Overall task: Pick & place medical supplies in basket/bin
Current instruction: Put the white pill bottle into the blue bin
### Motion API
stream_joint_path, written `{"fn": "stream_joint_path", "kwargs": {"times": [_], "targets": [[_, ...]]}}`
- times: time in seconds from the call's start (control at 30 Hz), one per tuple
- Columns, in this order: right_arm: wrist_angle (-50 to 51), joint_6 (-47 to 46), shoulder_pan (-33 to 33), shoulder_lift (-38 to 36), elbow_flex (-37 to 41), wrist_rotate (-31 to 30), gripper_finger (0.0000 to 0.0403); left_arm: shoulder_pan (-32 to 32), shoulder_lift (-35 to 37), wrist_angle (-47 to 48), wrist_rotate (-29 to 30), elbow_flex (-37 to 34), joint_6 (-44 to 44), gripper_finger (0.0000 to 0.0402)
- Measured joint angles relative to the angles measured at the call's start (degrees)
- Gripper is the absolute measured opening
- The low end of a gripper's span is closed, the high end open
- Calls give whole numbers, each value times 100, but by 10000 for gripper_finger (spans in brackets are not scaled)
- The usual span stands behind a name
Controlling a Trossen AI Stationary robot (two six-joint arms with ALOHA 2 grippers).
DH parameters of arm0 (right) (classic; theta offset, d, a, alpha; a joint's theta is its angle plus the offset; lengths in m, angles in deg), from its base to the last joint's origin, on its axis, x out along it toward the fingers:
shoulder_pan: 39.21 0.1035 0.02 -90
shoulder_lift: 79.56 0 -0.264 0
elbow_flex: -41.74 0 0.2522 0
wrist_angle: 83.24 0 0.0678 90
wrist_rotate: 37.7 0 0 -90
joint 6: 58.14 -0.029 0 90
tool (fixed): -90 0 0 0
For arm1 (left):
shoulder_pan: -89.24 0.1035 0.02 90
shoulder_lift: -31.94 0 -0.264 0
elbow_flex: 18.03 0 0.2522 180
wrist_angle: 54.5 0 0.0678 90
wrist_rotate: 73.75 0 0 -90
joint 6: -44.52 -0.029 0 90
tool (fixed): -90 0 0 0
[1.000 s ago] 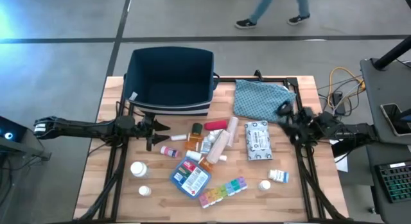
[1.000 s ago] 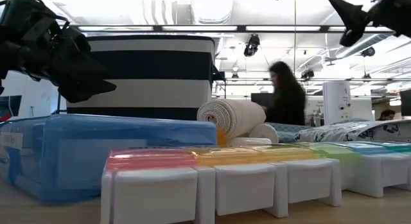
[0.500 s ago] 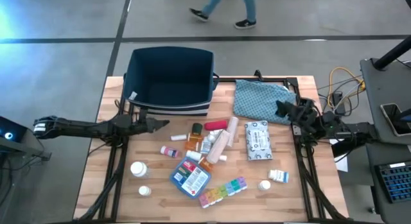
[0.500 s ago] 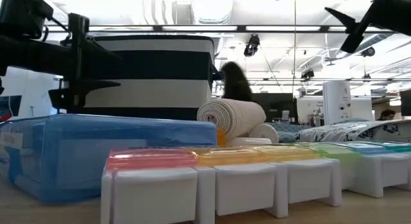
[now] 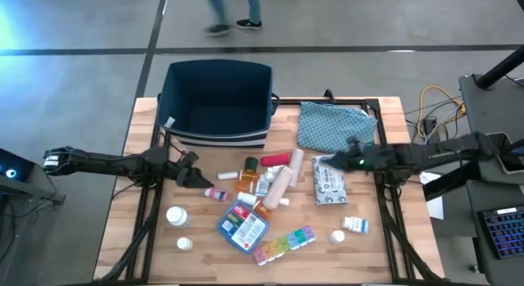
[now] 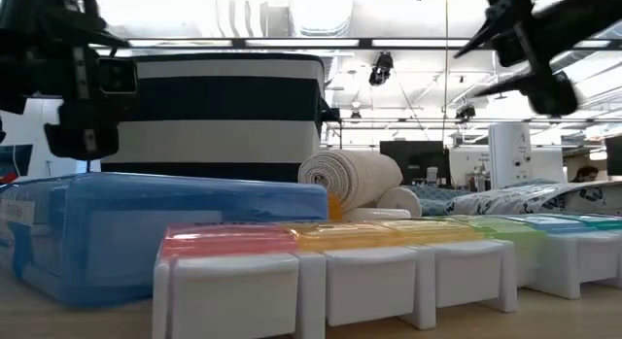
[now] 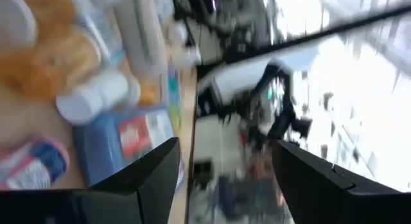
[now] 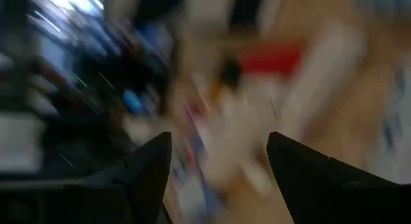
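My left gripper (image 5: 199, 180) open at centre-left beside a small bottle (image 5: 218, 193), my right gripper (image 5: 322, 162) open over the wipes packet (image 5: 329, 179), print unreadable, navy bin (image 5: 218, 102) above.

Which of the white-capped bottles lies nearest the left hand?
The small pink-labelled bottle lying on its side just beside the left hand; the other white bottles sit nearer the table's front edge.

The bin (image 5: 218, 100) stands behind the scattered supplies (image 5: 266, 192), with the cloth pouch (image 5: 332, 126) to its right.
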Motion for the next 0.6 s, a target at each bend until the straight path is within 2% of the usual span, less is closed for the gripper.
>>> {"fn": "stream_joint_path", "kwargs": {"times": [0.13, 0.27, 0.33, 0.47, 0.6], "targets": [[2117, -604, 668, 1748, -1531, 1070, 244, -126, 27, 289, -189, -10, -421, 228], [3753, -507, 1228, 3259, -2867, 2085, 244, -136, 25, 628, -189, -15, -682, 228], [4119, -247, 1413, 3914, -3368, 2536, 244, -138, 25, 728, -189, -15, -759, 228], [4160, 402, 1582, 4857, -3972, 3442, 244, -138, 27, 727, -191, -20, -773, 228], [4154, 719, 1764, 5448, -4227, 3771, 244, -138, 25, 727, -191, -26, -773, 228]]}}
